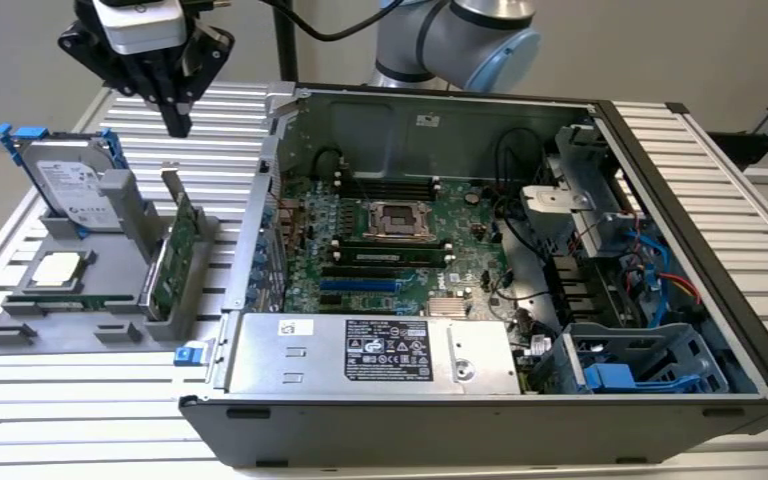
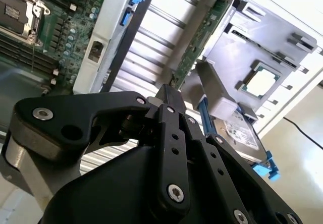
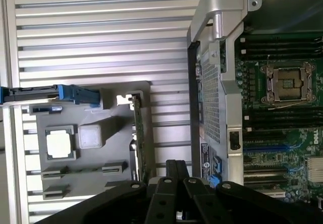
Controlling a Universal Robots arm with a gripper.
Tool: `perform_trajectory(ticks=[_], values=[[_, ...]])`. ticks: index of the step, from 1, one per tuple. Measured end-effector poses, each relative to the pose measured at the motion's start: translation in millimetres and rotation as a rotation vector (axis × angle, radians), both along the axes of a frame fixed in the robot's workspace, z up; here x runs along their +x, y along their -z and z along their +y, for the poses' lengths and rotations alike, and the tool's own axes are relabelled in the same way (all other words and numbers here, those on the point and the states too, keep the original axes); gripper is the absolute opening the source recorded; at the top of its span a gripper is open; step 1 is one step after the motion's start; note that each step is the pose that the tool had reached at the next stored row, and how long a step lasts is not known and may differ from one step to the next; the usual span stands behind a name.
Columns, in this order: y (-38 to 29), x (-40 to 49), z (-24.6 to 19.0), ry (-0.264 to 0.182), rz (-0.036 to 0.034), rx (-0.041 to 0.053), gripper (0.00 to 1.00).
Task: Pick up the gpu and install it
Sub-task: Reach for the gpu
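So, the gripper (image 1: 175, 122) hangs over the bench (image 1: 64, 420) at about 11 o'clock in the exterior view. Its black fingers (image 2: 171, 108) are pressed together with nothing between them. They point down at the far end of the gpu (image 1: 177, 250) but stay clear of it.

The gpu stands on edge in a grey holder (image 1: 51, 335), at 9 o'clock from the computer case (image 1: 491, 440). You get it nearly edge-on in the first wrist view, and its green board at a slant in the other two views (image 2: 199, 37) (image 3: 139, 138), so the cooler side is hard to make out.

The same holder carries a hard drive (image 1: 71, 185) with blue rails, upright at its far end. A square processor chip (image 1: 57, 270) lies flat in a pocket near the middle.

The case lies open on its side. Inside it, the power supply (image 1: 371, 350) sits at 6 o'clock of the motherboard (image 1: 371, 240), with a black-and-white label on top. There's a smaller white sticker beside that label, and the print on both is too small for me to read. The drive's label is too small as well.

The arm (image 1: 471, 45) is cut off at 12 o'clock. In both wrist views the gripper's own body (image 2: 166, 90) (image 3: 177, 164) blocks hardly any of the holder.
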State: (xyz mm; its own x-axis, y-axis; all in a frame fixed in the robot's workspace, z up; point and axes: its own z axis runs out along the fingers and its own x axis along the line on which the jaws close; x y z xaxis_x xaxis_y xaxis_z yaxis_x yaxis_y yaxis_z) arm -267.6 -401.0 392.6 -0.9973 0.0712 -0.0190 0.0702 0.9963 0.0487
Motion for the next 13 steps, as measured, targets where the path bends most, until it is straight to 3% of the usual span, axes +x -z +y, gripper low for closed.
perform_trajectory(ticks=[13], values=[[0.0, -11.0, -0.4, 0.000, 0.0000, 0.0000, 0.00]])
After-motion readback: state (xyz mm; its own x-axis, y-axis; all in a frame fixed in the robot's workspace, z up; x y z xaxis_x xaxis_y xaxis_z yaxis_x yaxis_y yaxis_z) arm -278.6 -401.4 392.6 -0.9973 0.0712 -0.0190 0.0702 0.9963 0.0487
